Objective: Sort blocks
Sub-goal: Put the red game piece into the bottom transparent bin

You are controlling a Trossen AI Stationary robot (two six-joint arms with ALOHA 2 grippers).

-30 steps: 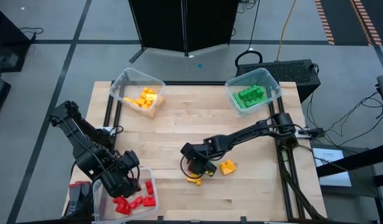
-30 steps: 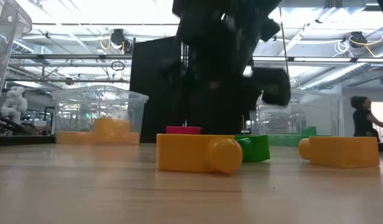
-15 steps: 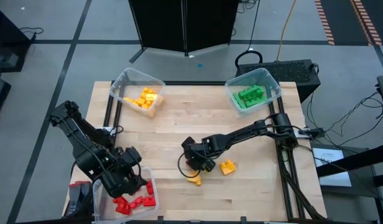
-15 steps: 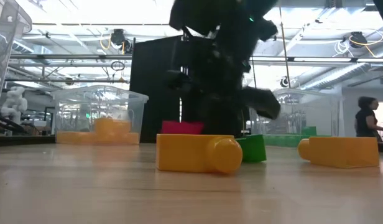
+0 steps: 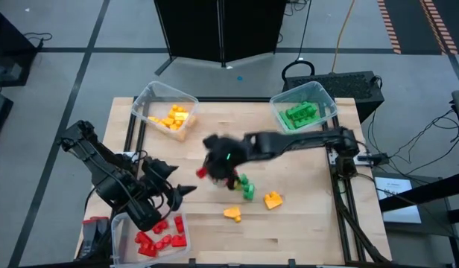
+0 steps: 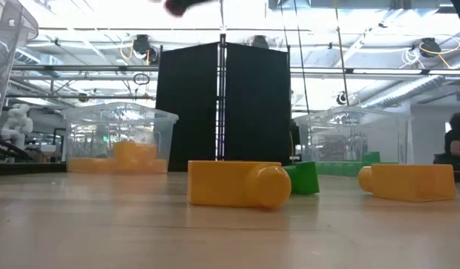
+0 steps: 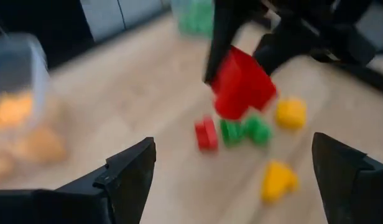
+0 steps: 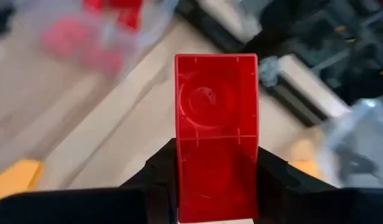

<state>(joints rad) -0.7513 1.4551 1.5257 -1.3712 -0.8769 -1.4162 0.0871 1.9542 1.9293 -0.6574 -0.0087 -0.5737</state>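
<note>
Right gripper (image 5: 214, 165) above mid-table, clenched on a red block (image 8: 216, 134); left gripper (image 5: 177, 192) spread wide, holding nothing, beside the bin of red blocks (image 5: 159, 240); green blocks (image 5: 245, 187) and two yellow blocks (image 5: 273, 199) lie loose on the table (image 5: 304, 238).

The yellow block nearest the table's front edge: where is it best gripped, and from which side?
Come straight down and pinch the yellow block across its two long flat sides, mid-length. In the low view it lies on its side, stud pointing sideways, so that rounded end probably offers a poorer hold.
</note>
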